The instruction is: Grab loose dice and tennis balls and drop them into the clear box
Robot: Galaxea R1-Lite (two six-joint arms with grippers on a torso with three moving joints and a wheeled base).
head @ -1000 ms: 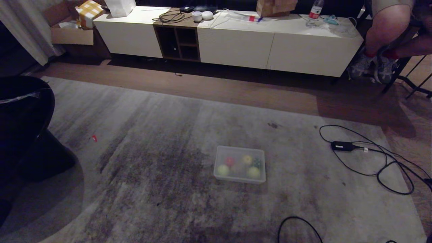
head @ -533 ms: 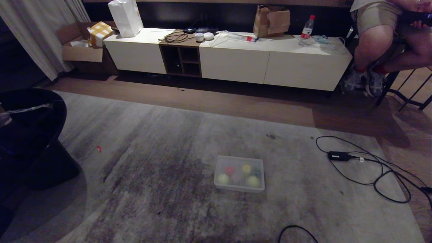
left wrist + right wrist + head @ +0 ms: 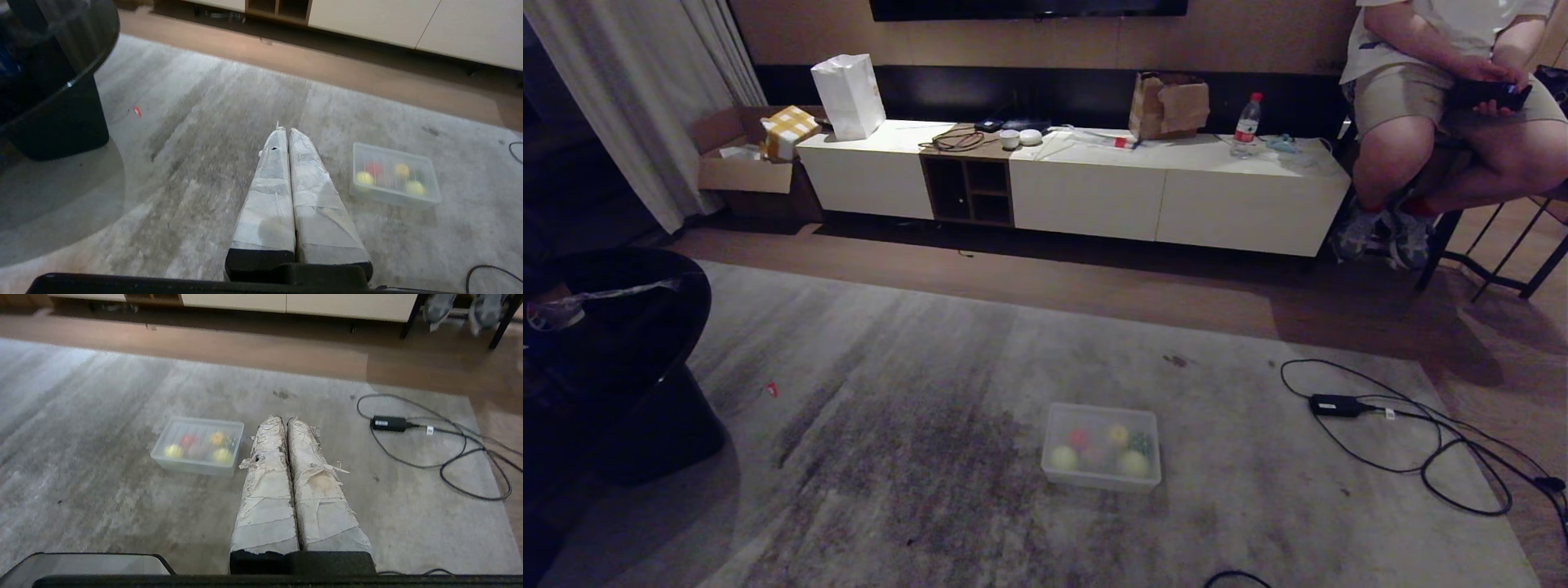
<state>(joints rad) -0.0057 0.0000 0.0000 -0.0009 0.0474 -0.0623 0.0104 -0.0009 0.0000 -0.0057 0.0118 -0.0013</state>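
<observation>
Finding the clear box (image 3: 1098, 482) sitting flat on the grey rug (image 3: 890, 392), well apart from the black power adapter (image 3: 1331, 405) with its cable on the robot's right and from the black round table (image 3: 613, 327) on its left. Seeing through the walls a red die (image 3: 1079, 438), a yellow die (image 3: 1119, 434), a dark green die (image 3: 1141, 443) and two tennis balls (image 3: 1063, 457), (image 3: 1133, 464); guessing at a paler piece between them, perhaps the tan die, but too blurred for being sure.

Keeping the left gripper (image 3: 288, 130) closed and empty, fingers pressed together, hanging above bare rug with the box off to one side. Keeping the right gripper (image 3: 284, 418) closed and empty likewise, just beside the box in its own wrist view.

Judging the collecting as probably finished and the present step as a last check. Doing this check well: scanning the whole rug slowly, looking also near the table foot and along the cable. Noting one small red scrap (image 3: 772, 390) lying on the rug near the table, too small for telling what it is, seemingly much smaller than a die. Avoiding the cable and the seated person (image 3: 1421, 122) when turning.
</observation>
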